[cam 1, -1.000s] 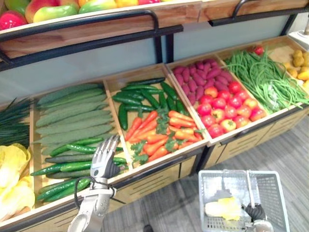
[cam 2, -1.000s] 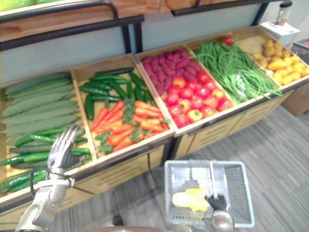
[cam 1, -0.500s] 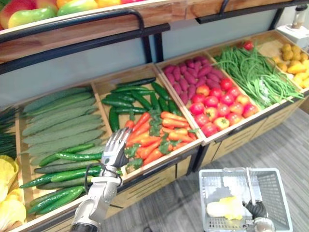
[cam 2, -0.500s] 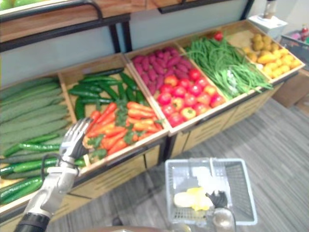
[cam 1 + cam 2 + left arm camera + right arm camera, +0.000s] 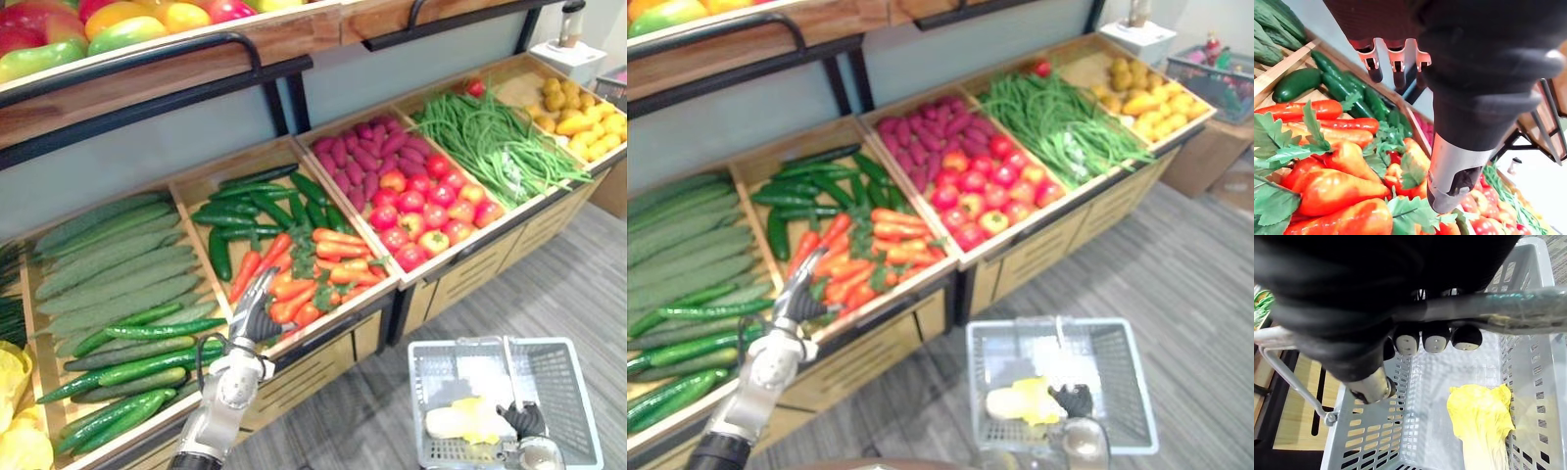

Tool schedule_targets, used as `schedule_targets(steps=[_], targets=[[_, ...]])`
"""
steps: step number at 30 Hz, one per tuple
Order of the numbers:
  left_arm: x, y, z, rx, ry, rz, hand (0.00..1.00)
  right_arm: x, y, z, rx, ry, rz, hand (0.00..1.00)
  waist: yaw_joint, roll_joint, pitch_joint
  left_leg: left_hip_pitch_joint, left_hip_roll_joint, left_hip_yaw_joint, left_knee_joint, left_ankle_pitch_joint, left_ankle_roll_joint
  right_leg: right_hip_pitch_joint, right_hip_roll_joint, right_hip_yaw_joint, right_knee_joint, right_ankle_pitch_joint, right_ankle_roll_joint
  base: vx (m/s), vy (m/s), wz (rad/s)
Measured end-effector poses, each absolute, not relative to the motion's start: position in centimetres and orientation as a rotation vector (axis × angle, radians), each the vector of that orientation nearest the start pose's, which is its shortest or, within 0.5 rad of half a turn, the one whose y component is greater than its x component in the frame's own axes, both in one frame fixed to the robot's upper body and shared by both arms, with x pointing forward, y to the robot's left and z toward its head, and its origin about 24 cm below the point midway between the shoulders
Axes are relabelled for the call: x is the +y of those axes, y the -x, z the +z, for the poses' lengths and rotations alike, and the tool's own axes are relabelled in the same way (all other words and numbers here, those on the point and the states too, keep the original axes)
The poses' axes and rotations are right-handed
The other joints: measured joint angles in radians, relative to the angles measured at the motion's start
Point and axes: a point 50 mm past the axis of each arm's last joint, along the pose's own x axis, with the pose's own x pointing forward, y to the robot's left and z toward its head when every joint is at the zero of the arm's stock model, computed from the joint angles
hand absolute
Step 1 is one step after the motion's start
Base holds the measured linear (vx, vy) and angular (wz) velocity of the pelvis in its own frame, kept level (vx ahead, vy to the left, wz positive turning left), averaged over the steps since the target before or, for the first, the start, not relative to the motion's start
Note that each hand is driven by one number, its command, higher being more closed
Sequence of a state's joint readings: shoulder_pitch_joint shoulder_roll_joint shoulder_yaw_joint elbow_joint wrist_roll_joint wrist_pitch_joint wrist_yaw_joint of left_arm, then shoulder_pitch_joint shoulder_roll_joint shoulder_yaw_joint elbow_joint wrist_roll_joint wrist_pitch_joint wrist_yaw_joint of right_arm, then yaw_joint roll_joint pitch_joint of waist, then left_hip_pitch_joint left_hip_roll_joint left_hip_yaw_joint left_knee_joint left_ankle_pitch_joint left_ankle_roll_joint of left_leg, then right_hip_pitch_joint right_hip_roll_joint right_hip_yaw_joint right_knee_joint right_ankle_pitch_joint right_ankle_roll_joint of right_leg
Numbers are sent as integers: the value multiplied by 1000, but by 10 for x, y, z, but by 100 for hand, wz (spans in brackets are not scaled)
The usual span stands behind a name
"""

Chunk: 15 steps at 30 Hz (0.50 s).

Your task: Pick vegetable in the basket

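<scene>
The left hand [image 5: 253, 318] reaches over the front rim of a wooden crate [image 5: 353, 306]. Its fingers [image 5: 1374, 68] are straight and released, the thumb [image 5: 1454, 176] stands apart from them, and they grasp nothing. Carrots [image 5: 328, 257] with green leaves lie directly under the fingertips and ahead of them. Whether the tips touch the nearest carrot cannot be told from the head views. In the left wrist view the fingers hang clear above the pile. Past the fingertips, at the back of the same crate, lie dark cucumbers [image 5: 265, 196]. On the thumb's side, in the next crate, are tomatoes [image 5: 421, 211], and further that way green beans [image 5: 500, 142].

The right hand [image 5: 524, 419] is low and well apart from the left hand, at a grey plastic basket [image 5: 573, 387] above the floor. Its fingers [image 5: 1435, 338] are clenched round the basket's handle [image 5: 1488, 308], which runs across under the curled tips. Below those fingers, on the basket's floor, lies 1 yellow-white cabbage [image 5: 458, 421], just beside the hand in the head views. The carrots, which the left hand reaches for, are all in their crate, none of them between fingers and thumb, and the cabbage is the 1 vegetable in the basket.
</scene>
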<state>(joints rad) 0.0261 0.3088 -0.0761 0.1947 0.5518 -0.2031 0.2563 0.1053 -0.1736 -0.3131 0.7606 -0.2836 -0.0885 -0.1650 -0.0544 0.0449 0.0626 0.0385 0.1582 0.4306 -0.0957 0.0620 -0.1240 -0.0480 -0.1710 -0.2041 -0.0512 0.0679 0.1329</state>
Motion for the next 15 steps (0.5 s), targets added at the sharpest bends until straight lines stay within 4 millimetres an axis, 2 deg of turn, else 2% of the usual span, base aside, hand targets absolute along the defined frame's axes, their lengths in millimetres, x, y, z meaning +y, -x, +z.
schedule_targets(steps=[7, 15], targets=[[202, -241, 9, -10, -805, 57, 0, -274, -141, -106, 764, 416, -399, 100, -2, 2, 1, -1, -1, -1, 0, -4, -1, 0, 0, 0, -2, 0, 0, 0, 0, 0], [204, -242, -8, 82, -797, 58, 0, -273, -149, -103, 749, 420, -396, 100, -3, 18, 14, -1, -1, 16, 0, -11, -3, -4, 2, 18, -14, 1, 2, -10, -8, -5]])
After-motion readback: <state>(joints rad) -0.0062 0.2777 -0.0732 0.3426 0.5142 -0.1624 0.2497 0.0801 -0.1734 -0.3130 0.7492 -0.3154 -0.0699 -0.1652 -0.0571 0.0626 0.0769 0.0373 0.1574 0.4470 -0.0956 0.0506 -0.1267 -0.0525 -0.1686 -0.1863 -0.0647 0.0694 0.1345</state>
